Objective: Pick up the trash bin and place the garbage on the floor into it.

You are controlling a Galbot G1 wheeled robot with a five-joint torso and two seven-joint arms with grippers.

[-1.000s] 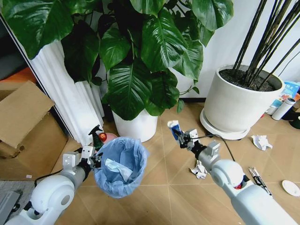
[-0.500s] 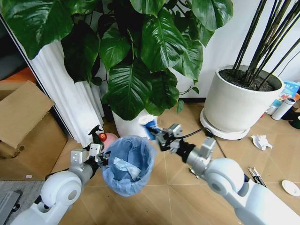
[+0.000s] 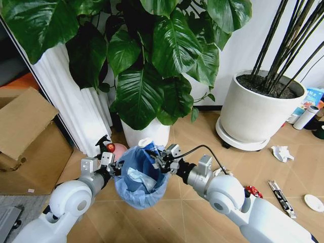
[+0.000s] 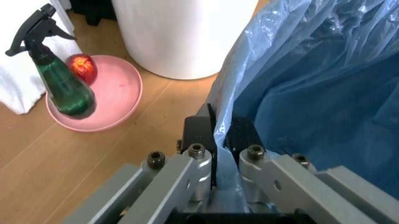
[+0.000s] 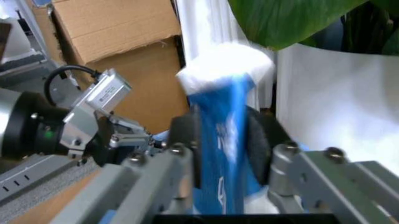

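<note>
Over on the left there's an open brown cardboard box (image 3: 25, 126) standing by the white ribbed column (image 3: 71, 101), and next to that a pink round dish (image 4: 103, 100) on the tan herringbone wood-look floor (image 3: 192, 131) with a dark green spray bottle (image 4: 59, 84) and a red apple (image 4: 83, 66) sitting in it. The left gripper (image 3: 114, 167) is holding the small round trash bin lined with a crinkled light-blue plastic bag (image 3: 139, 177) up off the floor, fingers (image 4: 199, 133) pinched closed on the bag's rim. Inside the bin there's already a flat, pale-blue sheet. The right gripper (image 3: 157, 158) is right over the bin's opening, fingers (image 5: 184, 135) opening on a narrow blue-and-white wrapper (image 5: 221, 140) that stands upright between them, white end up. Behind all this is the big-leafed green plant in a white pot (image 3: 149, 136). Further right there's a large white round planter with dark stems (image 3: 255, 114), and more litter on the floor near it: a crumpled white paper wad (image 3: 282, 153), a red wrapper (image 3: 252, 191), a dark narrow wrapper (image 3: 281, 196) and a white round disc (image 3: 314, 203).
</note>
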